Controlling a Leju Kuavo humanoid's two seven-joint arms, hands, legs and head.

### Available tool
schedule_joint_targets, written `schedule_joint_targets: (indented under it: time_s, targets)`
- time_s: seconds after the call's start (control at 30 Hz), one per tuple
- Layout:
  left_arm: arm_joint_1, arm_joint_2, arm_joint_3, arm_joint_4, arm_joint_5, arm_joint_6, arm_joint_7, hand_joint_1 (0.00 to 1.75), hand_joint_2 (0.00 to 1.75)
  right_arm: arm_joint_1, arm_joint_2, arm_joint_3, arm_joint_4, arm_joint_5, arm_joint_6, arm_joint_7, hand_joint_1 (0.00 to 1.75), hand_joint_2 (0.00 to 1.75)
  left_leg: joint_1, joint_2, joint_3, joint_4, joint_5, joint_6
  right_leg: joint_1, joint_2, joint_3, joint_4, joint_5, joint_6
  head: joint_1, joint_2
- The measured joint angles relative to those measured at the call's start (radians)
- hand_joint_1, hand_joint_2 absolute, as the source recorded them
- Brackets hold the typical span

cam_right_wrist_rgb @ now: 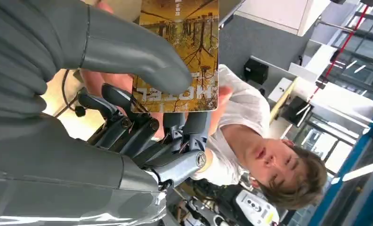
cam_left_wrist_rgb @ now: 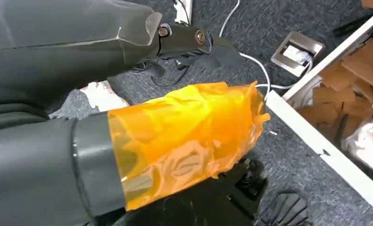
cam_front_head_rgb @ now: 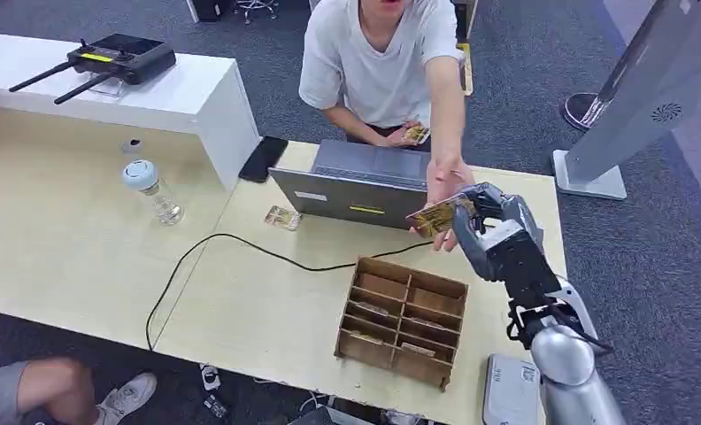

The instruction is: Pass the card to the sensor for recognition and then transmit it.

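The robot's silver right arm (cam_front_head_rgb: pixel 559 354) is reaching up from the near right corner of the pale wooden table (cam_front_head_rgb: pixel 267 301), forearm angled forward and to the left, and the grey right hand (cam_front_head_rgb: pixel 493 232) is hanging above the table's right side, just right of the open grey laptop (cam_front_head_rgb: pixel 356 186). That hand is pinching a golden-brown printed card (cam_front_head_rgb: pixel 437 215); in the right wrist view the thick grey thumb (cam_right_wrist_rgb: pixel 137 59) is pressing across the card's face (cam_right_wrist_rgb: pixel 180 52) while the darker fingers (cam_right_wrist_rgb: pixel 142 132) are backing it from behind. The card is sitting tilted, held out leftward from the hand, and the outstretched hand of a person in a white T-shirt (cam_front_head_rgb: pixel 447 181) is right behind it, close enough that I cannot tell whether it is touching. Near the card, below it on the table, a brown wooden compartment box (cam_front_head_rgb: pixel 402 320) is sitting with a black cable (cam_front_head_rgb: pixel 241 243) running past its far side. The left hand (cam_left_wrist_rgb: pixel 184 136) is wearing a wrinkled orange film cover above grey carpet; whether its fingers are apart or together I cannot tell.
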State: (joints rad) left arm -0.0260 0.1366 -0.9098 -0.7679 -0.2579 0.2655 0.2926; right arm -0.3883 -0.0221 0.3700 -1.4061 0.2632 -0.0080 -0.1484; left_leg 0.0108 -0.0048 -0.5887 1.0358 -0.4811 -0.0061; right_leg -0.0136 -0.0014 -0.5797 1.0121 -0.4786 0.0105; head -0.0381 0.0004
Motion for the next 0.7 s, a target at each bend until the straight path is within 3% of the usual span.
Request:
schedule_joint_targets:
  time_s: [0.33,0.37,0.4,0.43,0.47,0.67,0.7]
  targets:
    - [-0.004,-0.019,0.04,0.015,-0.041,-0.024,-0.003,0.0,0.0,-0.014,0.038,0.013,0.066,0.016,-0.016,0.007,1.75,1.75,0.0,0.0,0.0,0.0,0.0,0.0,0.0,0.0,0.0,0.0,0.0,0.0,0.0,0.0]
    - [-0.004,-0.021,0.045,0.016,-0.043,-0.024,-0.003,0.0,0.0,-0.014,0.04,0.014,0.069,0.016,-0.016,0.008,1.59,1.75,0.0,0.0,0.0,0.0,0.0,0.0,0.0,0.0,0.0,0.0,0.0,0.0,0.0,0.0]
    - [-0.004,-0.022,0.048,0.017,-0.046,-0.025,-0.003,0.0,0.0,-0.015,0.041,0.016,0.073,0.016,-0.016,0.008,1.26,1.75,0.0,0.0,0.0,0.0,0.0,0.0,0.0,0.0,0.0,0.0,0.0,0.0,0.0,0.0]
    - [-0.004,-0.022,0.049,0.018,-0.048,-0.026,-0.003,0.0,0.0,-0.016,0.041,0.017,0.075,0.017,-0.016,0.008,0.45,1.75,0.0,0.0,0.0,0.0,0.0,0.0,0.0,0.0,0.0,0.0,0.0,0.0,0.0,0.0]
    - [-0.004,-0.022,0.05,0.018,-0.05,-0.027,-0.003,0.0,0.0,-0.017,0.042,0.019,0.079,0.02,-0.018,0.01,0.02,1.75,0.0,0.0,0.0,0.0,0.0,0.0,0.0,0.0,0.0,0.0,0.0,0.0,0.0,0.0]
    - [-0.001,-0.022,0.068,0.021,-0.066,-0.037,-0.003,0.0,0.0,-0.018,0.046,0.024,0.096,0.041,-0.034,0.011,0.0,1.75,0.0,0.0,0.0,0.0,0.0,0.0,0.0,0.0,0.0,0.0,0.0,0.0,0.0,0.0]
    - [-0.001,-0.022,0.071,0.021,-0.069,-0.038,-0.003,0.0,0.0,-0.018,0.046,0.025,0.1,0.044,-0.034,0.01,0.0,0.0,0.0,0.0,0.0,0.0,0.0,0.0,0.0,0.0,0.0,0.0,0.0,0.0,0.0,0.0]
